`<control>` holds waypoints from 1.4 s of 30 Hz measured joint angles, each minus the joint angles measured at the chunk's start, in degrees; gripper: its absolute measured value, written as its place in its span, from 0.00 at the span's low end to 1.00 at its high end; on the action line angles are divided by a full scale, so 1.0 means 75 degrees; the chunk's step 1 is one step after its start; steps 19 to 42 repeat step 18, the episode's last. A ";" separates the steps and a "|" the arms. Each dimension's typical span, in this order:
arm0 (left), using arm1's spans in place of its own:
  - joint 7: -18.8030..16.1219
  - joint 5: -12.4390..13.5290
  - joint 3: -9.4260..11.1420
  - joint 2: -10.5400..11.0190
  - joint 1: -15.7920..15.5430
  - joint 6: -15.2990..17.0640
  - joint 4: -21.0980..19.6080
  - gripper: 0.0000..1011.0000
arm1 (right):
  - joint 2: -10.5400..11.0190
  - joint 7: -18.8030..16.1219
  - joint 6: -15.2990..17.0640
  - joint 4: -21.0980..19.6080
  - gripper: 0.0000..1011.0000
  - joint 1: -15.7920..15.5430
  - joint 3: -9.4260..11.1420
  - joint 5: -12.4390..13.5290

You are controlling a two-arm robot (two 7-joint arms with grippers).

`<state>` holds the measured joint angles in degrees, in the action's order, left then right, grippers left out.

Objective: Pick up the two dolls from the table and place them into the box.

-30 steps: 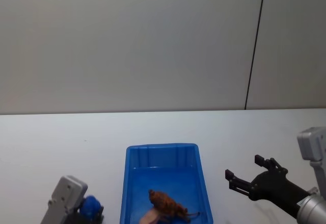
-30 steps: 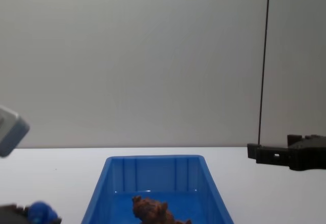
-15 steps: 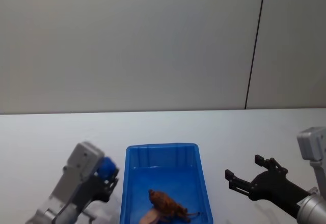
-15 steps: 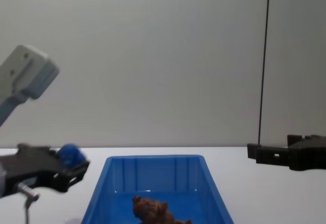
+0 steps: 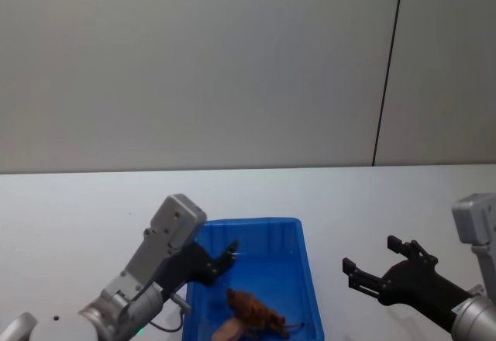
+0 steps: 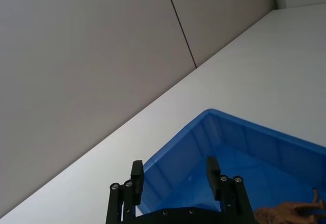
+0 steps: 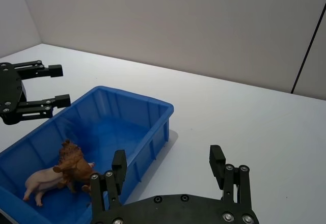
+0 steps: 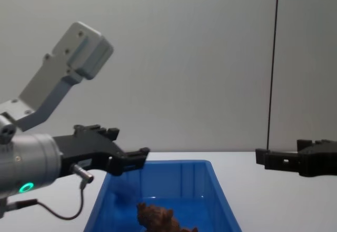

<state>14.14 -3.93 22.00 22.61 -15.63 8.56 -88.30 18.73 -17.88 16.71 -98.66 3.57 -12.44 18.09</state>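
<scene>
**Left arm swings over the bin**

Since half a second ago, our left end effector (image 5: 225,254) has moved from beside the box (image 5: 306,263) to above its far-left part, fingers spread and holding nothing. We see both dolls lying inside the box, touching: the reddish-brown doll (image 7: 71,164) against the pink pig (image 7: 43,182). Our right end effector (image 5: 373,267) hovers spread over the white surface (image 5: 372,201), well apart from the box.
</scene>
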 joint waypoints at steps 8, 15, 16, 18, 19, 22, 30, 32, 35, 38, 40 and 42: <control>0.0267 0.0040 0.0073 -0.0193 -0.0184 -0.0269 0.0194 0.95 | 0.0000 0.0000 0.0000 0.0000 0.99 0.0000 0.0000 0.0000; 0.0387 -0.0012 0.0077 -0.0244 -0.0243 -0.0523 0.0265 0.99 | 0.0000 0.0000 0.0000 0.0000 0.99 0.0000 0.0000 0.0000; 0.0398 -0.0015 0.0077 -0.0247 -0.0247 -0.0542 0.0271 0.99 | 0.0000 0.0000 0.0000 0.0000 0.99 0.0000 0.0000 0.0000; 0.0429 -0.0029 0.0077 -0.0258 -0.0256 -0.0596 0.0285 0.99 | 0.0000 0.0000 0.0000 0.0000 0.99 0.0000 0.0000 0.0000; 0.0429 -0.0029 0.0077 -0.0258 -0.0256 -0.0596 0.0285 0.99 | 0.0000 0.0000 0.0000 0.0000 0.99 0.0000 0.0000 0.0000; 0.0429 -0.0029 0.0077 -0.0258 -0.0256 -0.0596 0.0285 0.99 | 0.0000 0.0000 0.0000 0.0000 0.99 0.0000 0.0000 0.0000; 0.0429 -0.0029 0.0077 -0.0258 -0.0256 -0.0596 0.0285 0.99 | 0.0000 0.0000 0.0000 0.0000 0.99 0.0000 0.0000 0.0000; 0.0429 -0.0029 0.0077 -0.0258 -0.0256 -0.0596 0.0285 0.99 | 0.0000 0.0000 0.0000 0.0000 0.99 0.0000 0.0000 0.0000; 0.0429 -0.0029 0.0077 -0.0258 -0.0256 -0.0596 0.0285 0.99 | 0.0000 0.0000 0.0000 0.0000 0.99 0.0000 0.0000 0.0000; 0.0429 -0.0029 0.0077 -0.0258 -0.0256 -0.0596 0.0285 0.99 | 0.0000 0.0000 0.0000 0.0000 0.99 0.0000 0.0000 0.0000; 0.0429 -0.0029 0.0077 -0.0258 -0.0256 -0.0596 0.0285 0.99 | 0.0000 0.0000 0.0000 0.0000 0.99 0.0000 0.0000 0.0000; 0.0429 -0.0029 0.0077 -0.0258 -0.0256 -0.0596 0.0285 0.99 | 0.0000 0.0000 0.0000 0.0000 0.99 0.0000 0.0000 0.0000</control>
